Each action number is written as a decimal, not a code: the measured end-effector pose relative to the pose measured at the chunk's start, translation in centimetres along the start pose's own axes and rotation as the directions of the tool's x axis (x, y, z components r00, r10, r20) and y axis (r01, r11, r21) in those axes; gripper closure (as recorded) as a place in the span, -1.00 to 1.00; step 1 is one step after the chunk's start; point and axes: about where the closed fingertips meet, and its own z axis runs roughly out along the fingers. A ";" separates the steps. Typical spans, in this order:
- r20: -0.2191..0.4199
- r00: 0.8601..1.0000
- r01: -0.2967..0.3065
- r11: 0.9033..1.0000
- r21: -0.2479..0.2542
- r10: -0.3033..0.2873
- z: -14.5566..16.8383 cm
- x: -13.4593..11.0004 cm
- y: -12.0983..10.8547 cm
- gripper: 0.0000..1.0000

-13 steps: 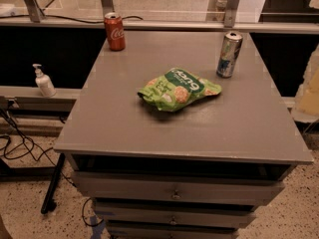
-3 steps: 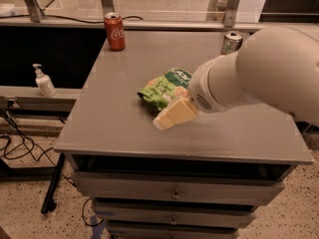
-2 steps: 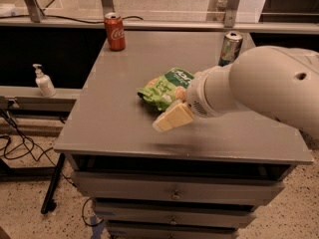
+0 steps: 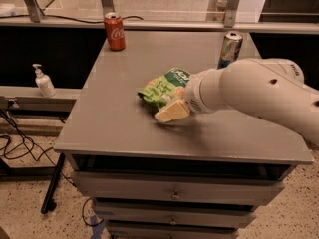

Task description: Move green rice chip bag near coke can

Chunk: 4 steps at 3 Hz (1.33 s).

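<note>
The green rice chip bag (image 4: pixel 162 87) lies flat near the middle of the grey table (image 4: pixel 114 118); its right part is hidden behind my arm. The coke can (image 4: pixel 114 31) stands upright at the table's far left corner, well apart from the bag. My gripper (image 4: pixel 172 112) reaches in from the right on a thick white arm (image 4: pixel 249 96). Its pale yellow tip sits at the bag's near right edge, just above the tabletop.
A taller slim silver-and-blue can (image 4: pixel 230 48) stands at the far right of the table, behind my arm. A soap dispenser (image 4: pixel 44 80) sits on a low ledge to the left. Drawers (image 4: pixel 174 193) run below the table's front edge. Cables lie on the floor at left.
My arm came in from the right over the table and now covers the bag's right side. In the last second it moved lower and in toward the bag. The bag and cans have not moved.
</note>
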 end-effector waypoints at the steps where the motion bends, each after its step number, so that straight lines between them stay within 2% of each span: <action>1: 0.018 1.000 -0.001 0.999 0.038 0.000 1.0 -1.4 -2.4 -0.16; 3: 0.038 0.999 0.002 0.996 0.087 -0.006 0.7 -3.7 -4.9 0.76; 4: 0.045 0.999 0.005 0.995 0.104 -0.009 0.0 -4.1 -5.4 1.00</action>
